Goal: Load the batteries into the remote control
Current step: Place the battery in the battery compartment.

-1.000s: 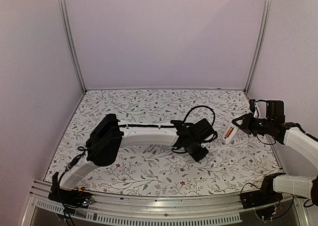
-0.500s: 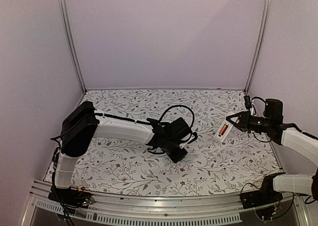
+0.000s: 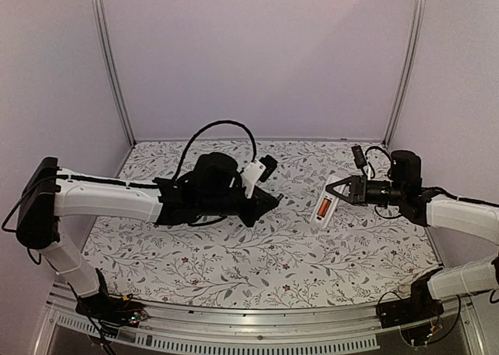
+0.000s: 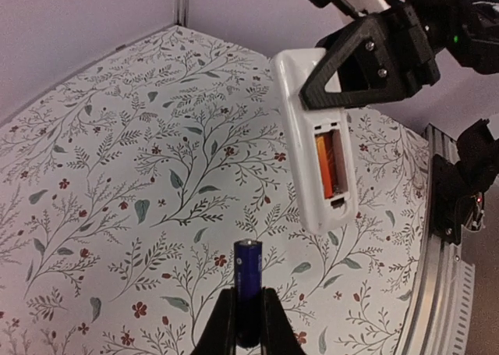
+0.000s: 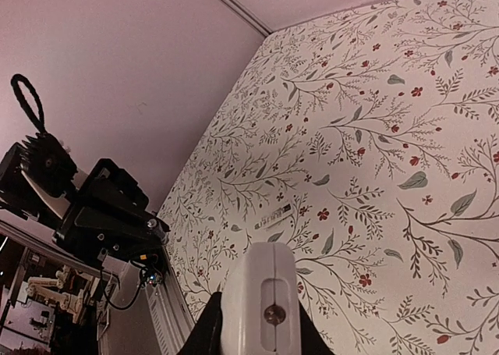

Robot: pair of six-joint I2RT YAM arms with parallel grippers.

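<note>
My left gripper (image 4: 248, 290) is shut on a dark blue-black battery (image 4: 248, 265), which stands upright out of the fingers above the table. Just beyond it hangs the white remote control (image 4: 316, 207), back side facing me and compartment open. An orange-red battery (image 4: 328, 166) sits in one slot. My right gripper (image 5: 260, 325) is shut on the remote's end (image 5: 261, 292). In the top view the left gripper (image 3: 273, 201) points at the remote (image 3: 320, 219), a short gap left of it, and the right gripper (image 3: 340, 189) holds it tilted in the air.
The floral table cover (image 3: 257, 253) runs to pale walls at the back and sides. A small flat printed strip (image 5: 274, 213) lies on the cover left of the remote. A metal rail (image 3: 234, 335) edges the near side by the arm bases.
My left gripper shut on the battery, lifted off the table and swung back left. The right arm carried the remote leftward toward the middle and tilted it.
</note>
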